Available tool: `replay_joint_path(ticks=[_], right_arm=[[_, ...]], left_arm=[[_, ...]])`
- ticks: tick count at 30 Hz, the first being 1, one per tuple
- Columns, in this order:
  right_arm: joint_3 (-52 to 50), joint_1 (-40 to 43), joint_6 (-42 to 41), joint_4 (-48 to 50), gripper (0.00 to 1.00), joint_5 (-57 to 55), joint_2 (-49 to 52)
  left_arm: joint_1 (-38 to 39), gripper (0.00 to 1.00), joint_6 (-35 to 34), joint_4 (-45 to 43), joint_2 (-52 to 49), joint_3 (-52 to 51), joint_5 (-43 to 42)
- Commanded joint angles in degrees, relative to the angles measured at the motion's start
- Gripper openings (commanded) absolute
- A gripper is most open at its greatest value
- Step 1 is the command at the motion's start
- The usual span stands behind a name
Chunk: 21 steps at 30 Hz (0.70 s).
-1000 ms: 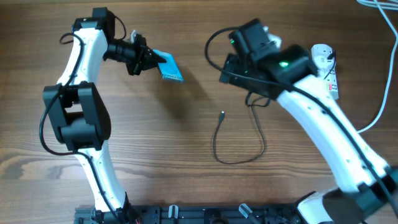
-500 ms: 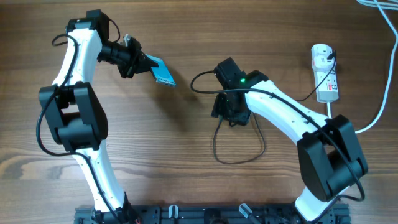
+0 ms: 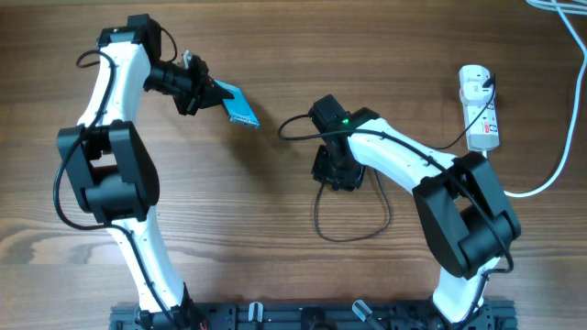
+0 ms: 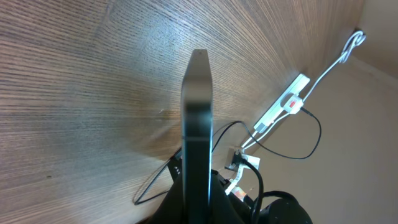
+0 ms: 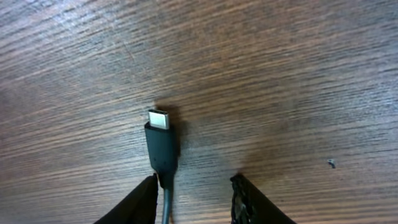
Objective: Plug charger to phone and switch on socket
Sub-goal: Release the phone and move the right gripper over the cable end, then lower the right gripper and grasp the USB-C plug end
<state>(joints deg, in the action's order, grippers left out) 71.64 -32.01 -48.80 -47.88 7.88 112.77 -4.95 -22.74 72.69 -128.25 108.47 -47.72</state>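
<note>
While the phone [image 3: 243, 107] is clamped by the left pincer [image 3: 218, 93], nothing is plugged into it.
The charger [image 5: 160, 146] is seen inside the right pincer [image 5: 193, 196], spread apart.

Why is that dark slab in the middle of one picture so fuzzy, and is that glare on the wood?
Left wrist view: the phone, held edge-on very near the lens, is soft; a pale sheen lies on the table. Right wrist view: the charger tip is sharp, the fingertips blurred.

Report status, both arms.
Left gripper shut on phone. Right gripper open, fingers either side of charger behind its plug tip. Socket untouched. Nothing blocking.
</note>
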Motion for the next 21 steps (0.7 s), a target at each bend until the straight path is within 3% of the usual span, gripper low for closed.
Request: replay_joint_path(ticks=[1, 12, 21], right_arm=[[-0.50, -0.46, -0.68, 0.48, 0.42, -0.07, 1.27], [-0.50, -2.08, -1.51, 0.68, 0.38, -1.03, 2.32], [-0.39, -3.54, -3.87, 0.35, 0.43, -5.75, 2.36]], left_arm=[[-0.15, 0.04, 1.11, 0.20, 1.92, -0.04, -0.81], [-0.15, 0.04, 1.11, 0.15, 1.92, -0.04, -0.81], [-0.15, 0.04, 1.11, -0.22, 1.92, -0.04, -0.81]])
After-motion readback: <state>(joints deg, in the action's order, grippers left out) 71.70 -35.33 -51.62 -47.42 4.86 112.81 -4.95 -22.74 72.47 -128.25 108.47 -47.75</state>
